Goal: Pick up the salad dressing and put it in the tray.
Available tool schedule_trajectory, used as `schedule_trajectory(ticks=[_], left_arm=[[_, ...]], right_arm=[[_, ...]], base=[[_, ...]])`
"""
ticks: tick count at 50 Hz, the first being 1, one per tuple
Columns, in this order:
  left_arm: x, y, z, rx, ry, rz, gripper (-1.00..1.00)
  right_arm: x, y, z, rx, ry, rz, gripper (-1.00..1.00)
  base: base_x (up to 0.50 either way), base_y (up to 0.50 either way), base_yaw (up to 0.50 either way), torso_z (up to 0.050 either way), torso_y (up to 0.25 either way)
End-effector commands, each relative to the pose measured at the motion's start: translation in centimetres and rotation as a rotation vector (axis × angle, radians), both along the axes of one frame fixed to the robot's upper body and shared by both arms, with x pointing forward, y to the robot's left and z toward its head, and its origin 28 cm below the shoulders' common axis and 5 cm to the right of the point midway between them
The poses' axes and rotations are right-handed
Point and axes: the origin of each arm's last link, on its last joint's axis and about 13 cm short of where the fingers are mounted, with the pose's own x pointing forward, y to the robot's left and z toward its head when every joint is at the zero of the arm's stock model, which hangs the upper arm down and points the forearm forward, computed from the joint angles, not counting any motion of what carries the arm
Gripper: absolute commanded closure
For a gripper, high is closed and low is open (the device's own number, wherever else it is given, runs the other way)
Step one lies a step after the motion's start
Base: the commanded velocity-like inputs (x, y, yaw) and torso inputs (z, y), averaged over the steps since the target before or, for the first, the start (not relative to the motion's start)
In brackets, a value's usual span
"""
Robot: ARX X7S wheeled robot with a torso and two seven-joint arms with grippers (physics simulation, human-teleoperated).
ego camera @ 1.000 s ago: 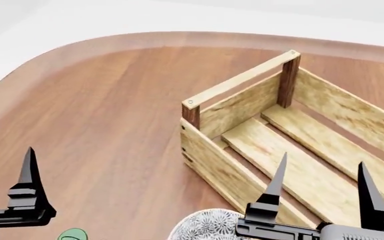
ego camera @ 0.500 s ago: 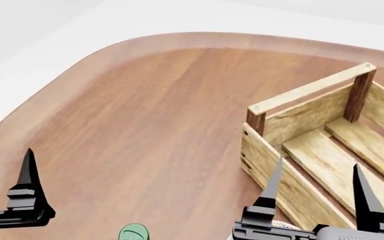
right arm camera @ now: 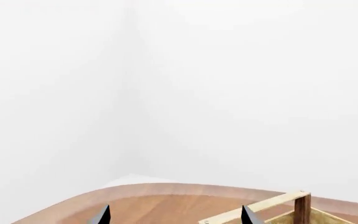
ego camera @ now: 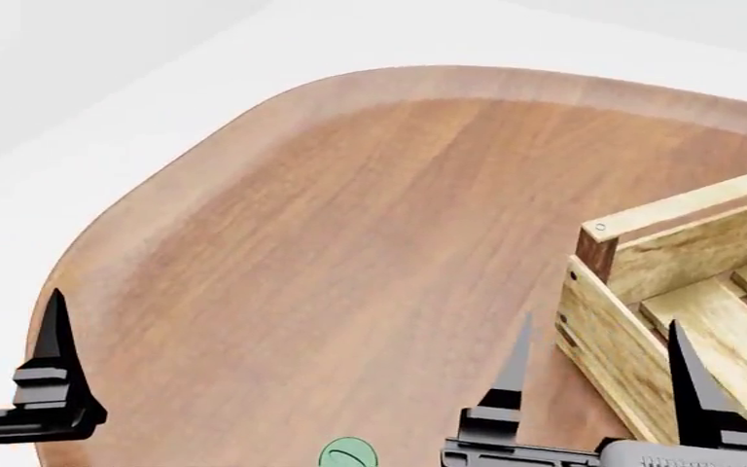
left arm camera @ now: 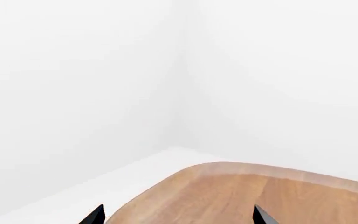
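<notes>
One tray [ego camera: 633, 336] holds nothing visible; dressing [ego camera: 347, 454] outside

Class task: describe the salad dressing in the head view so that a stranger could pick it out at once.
Start at the slatted wooden tray on the right of the brown table. Look left along the picture's bottom edge, just left of the right tool. The salad dressing shows only a small round green cap, the sole green thing.

Wooden table [ego camera: 347, 243] (tray [ego camera: 633, 341], salad dressing [ego camera: 347, 454])
</notes>
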Motion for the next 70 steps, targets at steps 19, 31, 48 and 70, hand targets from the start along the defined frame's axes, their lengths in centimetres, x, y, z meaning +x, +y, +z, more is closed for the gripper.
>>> schedule_trajectory(ticks=[19,31,48,70], left_arm=[[0.0,0.0,0.1,0.001,-0.001,0.004,-1.0],[0.0,0.0,0.0,0.002,0.003,0.003,-1.0],[0.1,0.0,-0.2,0.003,0.007,0.004,-1.0],[0.0,0.1,-0.3,0.002,0.01,0.003,-1.0]], right_arm=[[-2.2,-1.0,-1.8,-0.233,0.287,0.459,-1.0],[-3.3,-0.9,-2.6,-0.279,0.329,0.594,-1.0],[-2.9,-0.5,-4.0,-0.302,0.371,0.628,-1.0],[-0.9,1.1,-7.1,-0.283,0.472,0.675,-1.0]], base=[[0.0,0.0,0.0,0.0,0.0],[0.0,0.0,0.0,0.0,0.0],[0.0,0.0,0.0,0.0,0.0],[0.0,0.0,0.0,0.0,0.0]])
